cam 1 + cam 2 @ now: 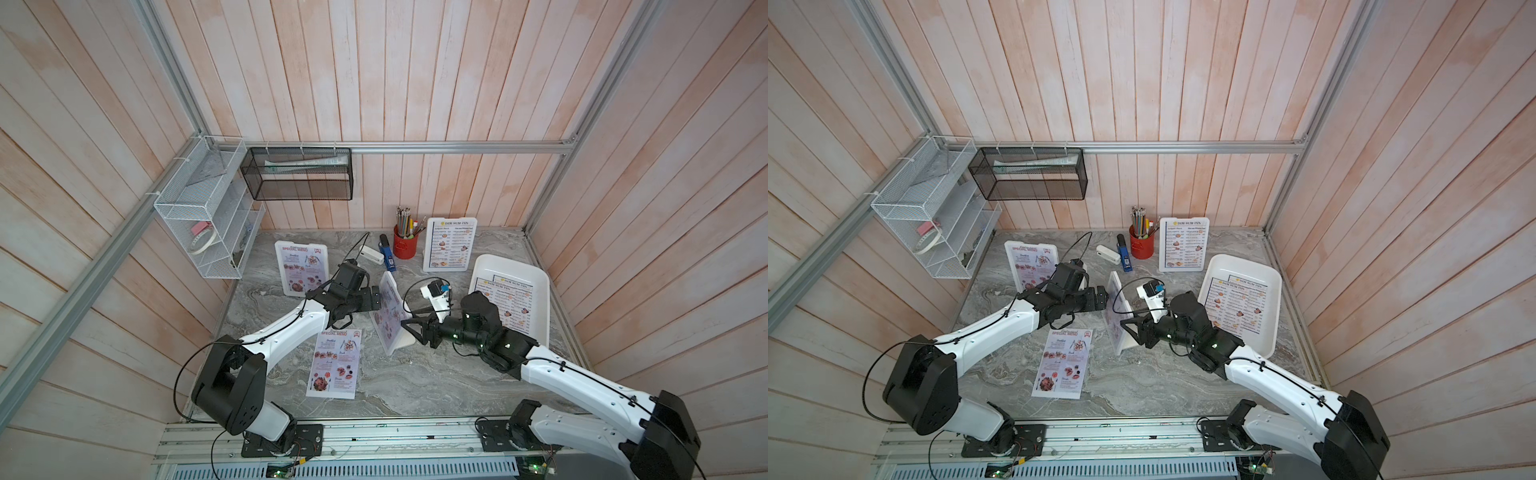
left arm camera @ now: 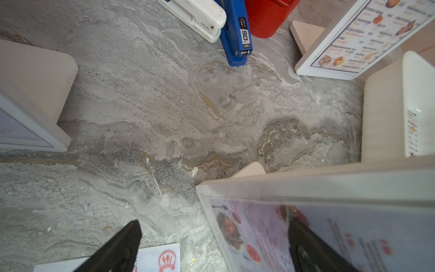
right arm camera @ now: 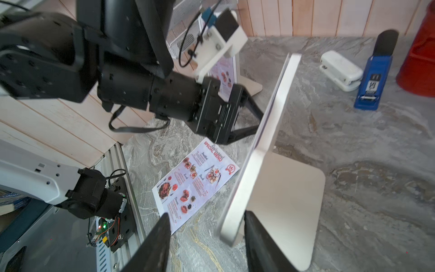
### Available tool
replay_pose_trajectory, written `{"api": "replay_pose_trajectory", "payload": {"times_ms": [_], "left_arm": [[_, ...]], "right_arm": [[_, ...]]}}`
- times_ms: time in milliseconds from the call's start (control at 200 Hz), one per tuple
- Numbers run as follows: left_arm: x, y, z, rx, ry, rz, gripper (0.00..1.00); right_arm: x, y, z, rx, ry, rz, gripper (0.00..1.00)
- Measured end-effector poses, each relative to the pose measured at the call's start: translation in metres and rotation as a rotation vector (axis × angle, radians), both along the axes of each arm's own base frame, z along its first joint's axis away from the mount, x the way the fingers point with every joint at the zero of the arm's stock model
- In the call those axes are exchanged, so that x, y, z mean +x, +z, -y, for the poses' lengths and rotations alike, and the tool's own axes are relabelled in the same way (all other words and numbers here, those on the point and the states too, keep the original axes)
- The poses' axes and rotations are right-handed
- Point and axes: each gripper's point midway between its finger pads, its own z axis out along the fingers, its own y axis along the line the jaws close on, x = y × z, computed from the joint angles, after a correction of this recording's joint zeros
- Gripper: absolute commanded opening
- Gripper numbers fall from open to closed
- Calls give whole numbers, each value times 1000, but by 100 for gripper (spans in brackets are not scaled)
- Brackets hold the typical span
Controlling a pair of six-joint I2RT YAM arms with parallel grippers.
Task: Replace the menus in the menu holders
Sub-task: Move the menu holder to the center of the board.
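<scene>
Squarely between two robot arms, the middle menu holder [image 1: 390, 316] stands side-on on the grey marbled table [image 1: 415, 386], a red-titled Special Menu sheet [image 2: 259, 235] showing behind its clear front. The left pincer [image 1: 375, 300] hovers just beside that front face, jaws spread wide and holding nothing. The right pincer [image 3: 207, 214] straddles the frame's lower corner, one jaw on the front side and the other over the rear foot. A gap shows on one side, so it does not look clamped. A loose Special Menu sheet [image 1: 334, 363] lies flat on the table near the left arm. A second holder [image 1: 301, 268] at the rear carries the same red design, while a third holder [image 1: 450, 245] beside the red pencil pot [image 1: 404, 247] shows the blue-bordered Dim Sum Inn menu. More Dim Sum Inn sheets [image 1: 517, 301] lie in the white tray [image 1: 511, 268] by the right arm. The frame looks light, rigid and prone to skate or tip on the smooth table, so it is probably best steadied at its rim or foot. The paper inside looks thin, floppy and easily creased. It is likely best pinched at whatever exposed edge the slot offers and drawn straight out, though where that slot lies cannot be made out.
</scene>
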Motion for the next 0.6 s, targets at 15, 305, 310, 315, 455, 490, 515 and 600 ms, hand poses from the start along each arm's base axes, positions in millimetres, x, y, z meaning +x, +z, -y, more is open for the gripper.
{"api": "replay_pose_trajectory", "payload": {"times_ms": [15,305,310,315,455,490,515,600], "left_arm": [[-1,1,-1,1,2,1,100],[-31,18,-31,11,39,22,100],[-31,19,-31,11,40,22,100],[-32,19,-32,11,40,23,100],[-38,26,-40,20,54,35,100],[-39,27,-41,20,56,35,100],[-39,28,-43,21,59,36,100],[-40,30,-46,22,65,37,100]], "right_arm": [[2,4,1,1,-3,5,51],[58,90,6,-10,-93,-33,24],[59,91,5,-13,-91,-33,23],[60,91,4,-15,-89,-33,23],[78,82,-13,-81,-78,-133,23],[80,74,-16,-104,-77,-161,24],[81,69,-18,-122,-75,-181,24],[79,49,-23,-179,-66,-242,24]]}}
